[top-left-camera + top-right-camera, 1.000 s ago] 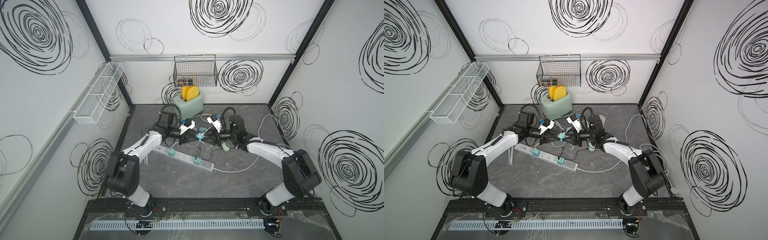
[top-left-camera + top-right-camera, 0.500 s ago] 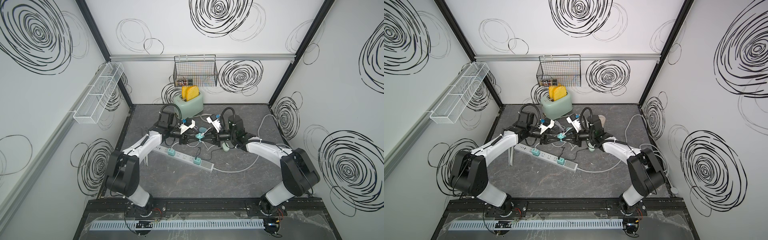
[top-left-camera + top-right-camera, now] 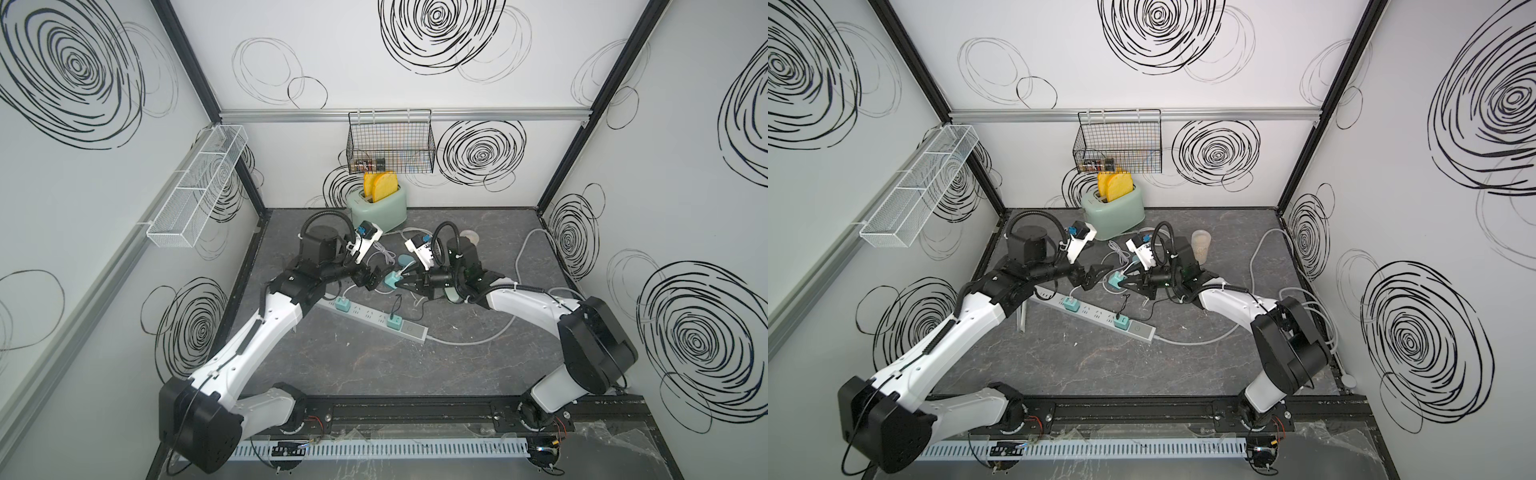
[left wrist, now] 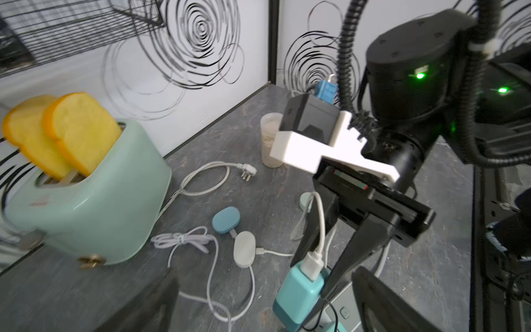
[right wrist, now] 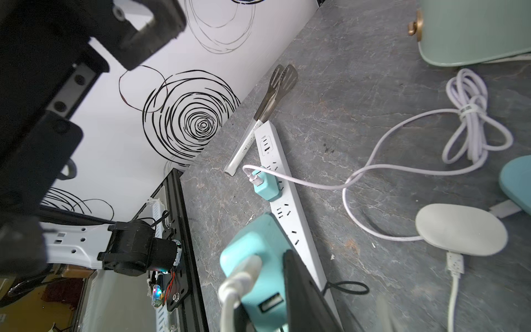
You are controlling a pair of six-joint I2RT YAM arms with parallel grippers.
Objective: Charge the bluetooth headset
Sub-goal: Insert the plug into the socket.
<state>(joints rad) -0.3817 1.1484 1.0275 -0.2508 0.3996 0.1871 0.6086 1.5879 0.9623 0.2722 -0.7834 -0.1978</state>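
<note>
- Quick update from my remote seat: the left gripper [image 3: 371,279] just let go. A second ago it was pinched narrow; now it's spread wide with nothing in it, just beside the charger brick [image 5: 254,247].
- The right gripper [image 4: 312,274] tightened up at the same time and now holds that teal brick alone, clear of the counter [image 3: 374,374], with a white USB plug [image 4: 311,264] seated in it.
- So I'd call the handover done. What's left is getting the brick into a free socket on the power strip [image 3: 374,313], which lies just below and already has two teal bricks plugged in.
- Headset stuff: a grey case [image 4: 244,249] and a blue case [image 4: 226,220] lie just beside each other on the counter, between the toaster [image 3: 378,208] and the grippers. The grey one has a white cable plugged into its end. I can't trace whether it runs to the held brick.
- Containers:
- The toaster has two yellow bread slices [image 3: 380,185] sticking up out of its slots.
- The black wire basket [image 3: 390,141] on the back wall holds a few small dark things, too tiny to name.
- I see nothing in the white mesh rack [image 3: 195,187] on the side wall.
- The cloudy cup [image 3: 1200,245] behind the right arm has some pale grainy stuff inside.
</note>
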